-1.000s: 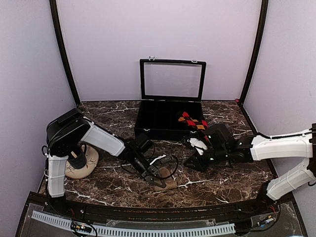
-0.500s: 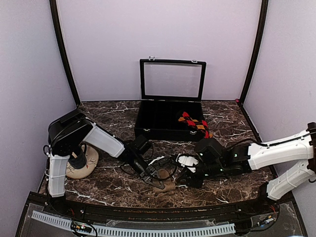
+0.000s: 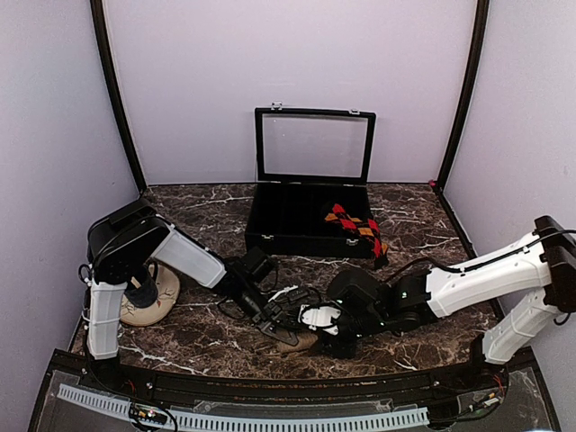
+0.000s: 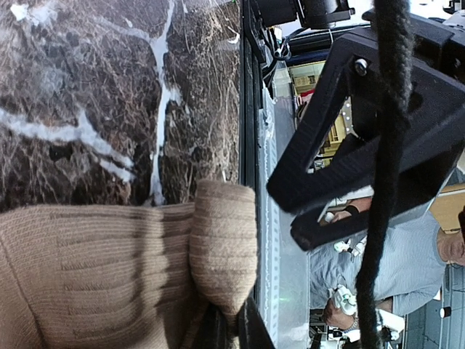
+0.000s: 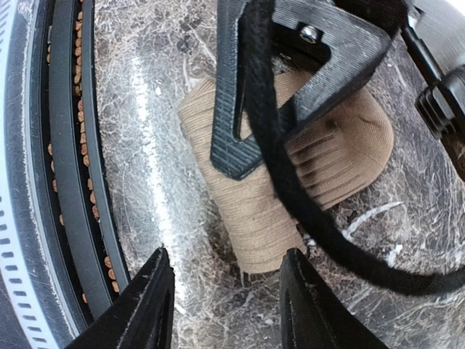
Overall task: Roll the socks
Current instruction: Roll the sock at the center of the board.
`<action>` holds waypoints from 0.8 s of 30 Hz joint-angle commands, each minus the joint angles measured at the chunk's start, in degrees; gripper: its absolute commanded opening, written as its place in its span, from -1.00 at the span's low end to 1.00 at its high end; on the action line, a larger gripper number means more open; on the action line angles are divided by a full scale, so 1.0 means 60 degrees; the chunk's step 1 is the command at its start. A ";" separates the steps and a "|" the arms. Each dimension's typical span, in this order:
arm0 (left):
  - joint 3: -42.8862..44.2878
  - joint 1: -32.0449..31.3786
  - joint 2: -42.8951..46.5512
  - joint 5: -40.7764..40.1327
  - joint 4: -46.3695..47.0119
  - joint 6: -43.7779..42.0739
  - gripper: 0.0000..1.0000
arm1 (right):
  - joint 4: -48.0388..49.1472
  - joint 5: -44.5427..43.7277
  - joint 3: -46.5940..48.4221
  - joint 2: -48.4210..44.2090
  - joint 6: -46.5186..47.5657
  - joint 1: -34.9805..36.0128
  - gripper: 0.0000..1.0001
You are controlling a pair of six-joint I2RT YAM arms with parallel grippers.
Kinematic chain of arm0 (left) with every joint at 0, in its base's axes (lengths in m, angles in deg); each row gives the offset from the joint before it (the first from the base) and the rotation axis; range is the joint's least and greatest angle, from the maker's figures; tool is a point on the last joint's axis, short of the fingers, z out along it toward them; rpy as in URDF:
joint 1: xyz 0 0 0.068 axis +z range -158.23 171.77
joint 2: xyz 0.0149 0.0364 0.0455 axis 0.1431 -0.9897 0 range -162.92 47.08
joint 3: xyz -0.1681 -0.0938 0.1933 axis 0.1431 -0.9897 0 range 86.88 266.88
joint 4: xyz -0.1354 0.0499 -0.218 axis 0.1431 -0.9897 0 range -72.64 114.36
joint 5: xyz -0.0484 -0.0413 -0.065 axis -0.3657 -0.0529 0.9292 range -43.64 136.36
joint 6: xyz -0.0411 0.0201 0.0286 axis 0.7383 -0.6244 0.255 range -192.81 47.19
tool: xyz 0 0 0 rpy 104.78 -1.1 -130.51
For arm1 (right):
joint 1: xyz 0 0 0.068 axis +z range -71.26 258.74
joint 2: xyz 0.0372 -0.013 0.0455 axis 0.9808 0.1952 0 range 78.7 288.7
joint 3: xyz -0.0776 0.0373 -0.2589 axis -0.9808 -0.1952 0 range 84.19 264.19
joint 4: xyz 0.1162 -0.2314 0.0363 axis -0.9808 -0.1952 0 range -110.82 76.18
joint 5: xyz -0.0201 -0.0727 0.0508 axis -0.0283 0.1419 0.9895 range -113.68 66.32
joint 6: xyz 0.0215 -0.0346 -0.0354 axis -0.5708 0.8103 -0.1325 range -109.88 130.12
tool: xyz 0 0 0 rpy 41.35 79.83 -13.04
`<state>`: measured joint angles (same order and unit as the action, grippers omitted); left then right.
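2 socks, well apart — tan sock (image 3: 300,339) lies near the bench (image 3: 423,337) front, left tool (image 4: 232,327) clamped on a fold, right tool (image 5: 226,254) spread wide just over it; argyle sock (image 3: 355,220) sits at the black case's (image 3: 279,241) right end.

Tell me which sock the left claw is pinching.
The plain tan sock near the front edge; the diamond-patterned sock sits apart at the right end of the black case.

Tan sock (image 4: 109,276) partly out of L-wrist frame, btm-left.
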<state>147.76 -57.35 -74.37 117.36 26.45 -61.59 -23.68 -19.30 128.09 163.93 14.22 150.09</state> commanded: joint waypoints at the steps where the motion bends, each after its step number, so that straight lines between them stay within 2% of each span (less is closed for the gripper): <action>1: -0.0302 -0.0016 -0.0130 0.0025 -0.0423 -0.0159 -1.00 | 0.0174 -0.0295 0.0452 0.0384 0.0548 0.0146 -0.07; 14: -0.0330 -0.0016 -0.0218 0.0172 -0.0706 -0.0468 -1.00 | 0.0445 -0.0258 0.1023 0.1654 0.1206 0.0153 -0.10; 21: -0.0344 -0.0016 -0.0221 0.0146 -0.1060 -0.0765 -1.00 | 0.0582 -0.0007 0.1144 0.1986 0.1221 0.0143 -0.24; 24: -0.0388 -0.0024 -0.0223 0.0138 -0.1107 -0.0809 -1.00 | 0.0565 0.0063 0.1151 0.2035 0.1236 0.0141 -0.41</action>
<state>147.52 -57.24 -74.37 119.11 23.98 -64.08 -22.59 -20.11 133.38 175.34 21.19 150.53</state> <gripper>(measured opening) 0.045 0.335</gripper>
